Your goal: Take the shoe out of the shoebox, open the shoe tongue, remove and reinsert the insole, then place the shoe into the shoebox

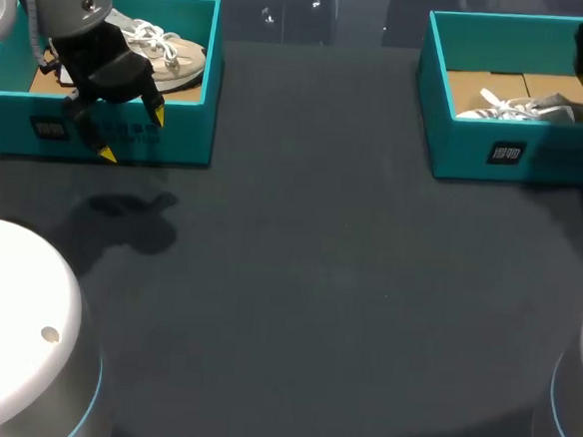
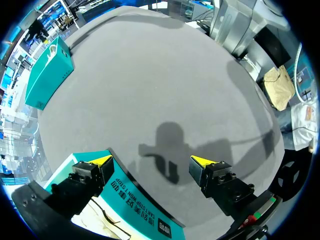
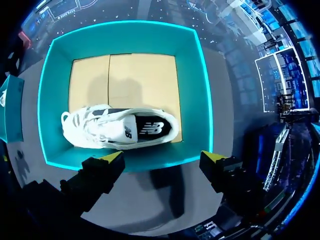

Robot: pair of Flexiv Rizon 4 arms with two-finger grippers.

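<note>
Left gripper point(image 1: 132, 134) hangs over the front wall of the left box point(image 1: 193, 122), fingers spread wide and holding nothing. In the left wrist view this gripper point(image 2: 151, 161) has one yellow tip above the box wall point(image 2: 135, 200) and the other above bare table point(image 2: 210, 90); its shadow point(image 2: 167, 145) falls on the cloth ahead of it. The left shoe point(image 1: 168, 55), pale with white laces, lies inside this box towards the back wall, apart from my fingers; the wrist view shows only a strip of it point(image 2: 95, 220) under the gripper. The right box point(image 1: 467, 141) stands at the far right of the table point(image 1: 317, 280), well apart from the left one. The right shoe point(image 1: 539, 108), white and grey, lies inside it. In the right wrist view the shoe point(image 3: 120, 129) sits upright on the cardboard floor, along the wall nearest my fingers, its opening showing. Right gripper point(image 3: 162, 156) is above that near wall of the box point(image 3: 200, 100), fingers apart, touching neither box nor shoe. Both shoes are in their boxes
</note>
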